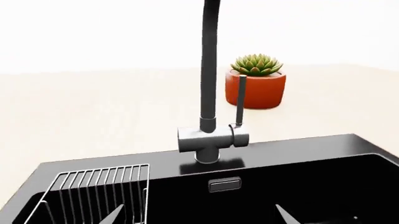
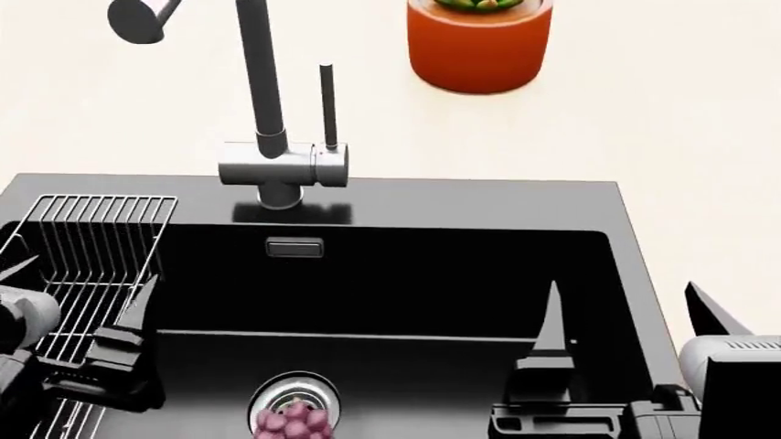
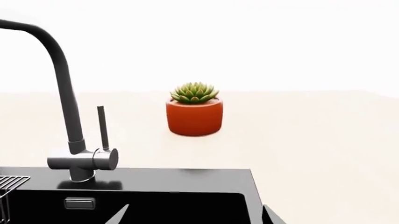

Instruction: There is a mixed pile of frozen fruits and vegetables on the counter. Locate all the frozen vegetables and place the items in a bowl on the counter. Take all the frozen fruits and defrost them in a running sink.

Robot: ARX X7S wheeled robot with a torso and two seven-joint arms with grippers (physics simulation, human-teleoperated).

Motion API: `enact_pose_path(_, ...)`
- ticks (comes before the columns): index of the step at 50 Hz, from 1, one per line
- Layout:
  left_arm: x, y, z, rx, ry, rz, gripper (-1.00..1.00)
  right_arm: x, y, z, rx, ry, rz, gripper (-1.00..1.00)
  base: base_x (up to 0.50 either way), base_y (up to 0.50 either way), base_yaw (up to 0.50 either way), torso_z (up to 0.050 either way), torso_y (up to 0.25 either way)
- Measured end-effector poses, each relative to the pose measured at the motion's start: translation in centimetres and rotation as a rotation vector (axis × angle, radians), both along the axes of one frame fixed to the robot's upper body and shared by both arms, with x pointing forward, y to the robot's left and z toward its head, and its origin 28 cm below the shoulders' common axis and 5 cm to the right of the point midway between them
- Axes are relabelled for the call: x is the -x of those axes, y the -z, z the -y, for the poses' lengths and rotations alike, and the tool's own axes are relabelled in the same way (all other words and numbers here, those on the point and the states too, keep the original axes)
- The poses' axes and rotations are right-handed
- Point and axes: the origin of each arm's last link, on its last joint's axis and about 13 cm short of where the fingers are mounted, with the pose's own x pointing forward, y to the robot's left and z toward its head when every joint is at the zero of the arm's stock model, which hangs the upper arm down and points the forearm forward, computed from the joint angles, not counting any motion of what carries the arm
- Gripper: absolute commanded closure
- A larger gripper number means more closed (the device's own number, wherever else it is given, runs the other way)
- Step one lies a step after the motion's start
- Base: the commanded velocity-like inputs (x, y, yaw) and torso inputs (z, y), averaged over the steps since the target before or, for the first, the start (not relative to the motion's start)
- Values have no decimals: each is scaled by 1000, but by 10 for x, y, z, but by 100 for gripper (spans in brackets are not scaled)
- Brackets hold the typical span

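The black sink [image 2: 403, 197] fills the head view, with its dark grey faucet [image 2: 262, 101] behind the basin. A pink bumpy cluster [image 2: 293, 423] lies on the steel drain [image 2: 296, 393]. My left gripper [image 2: 80, 283] is open and empty over the basin's left side by the wire rack [image 2: 98, 238]. My right gripper [image 2: 625, 297] is open and empty, straddling the sink's right rim. In the wrist views the left gripper [image 1: 198, 214] and the right gripper [image 3: 196, 212] have wide-spread jaws with nothing between them. The cherry, lemon, green oval and white bowl are out of view.
An orange plant pot [image 2: 478, 46] with a green succulent stands on the beige counter [image 2: 683, 119] behind the sink. The faucet's lever handle [image 2: 327, 105] stands upright. No water shows from the spout [image 2: 141, 18].
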Motion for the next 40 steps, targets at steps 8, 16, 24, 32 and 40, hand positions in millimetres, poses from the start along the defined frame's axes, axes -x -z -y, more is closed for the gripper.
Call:
enact_pose_path(8,10,5,-13,13,-66,10,-100,0,-2,-2,4,1,17,-100,-56,19,0,0,0)
enact_pose_path(16,17,4,-19,13,-100,23,-100,1,-3,-2,6,3,28,-100,-453,95,0,0,0)
enact_pose_path(24,22,2,-23,12,-115,30,-100,0,-2,-3,11,5,31,-100,-404,219,0,0,0)
enact_pose_path(32,25,0,-25,6,-128,38,-100,0,-1,-4,25,5,29,-100,-11,468,0,0,0)
enact_pose_path(40,28,-2,-27,1,-136,44,-100,0,0,-4,33,6,33,-100,0,500,0,0,0)
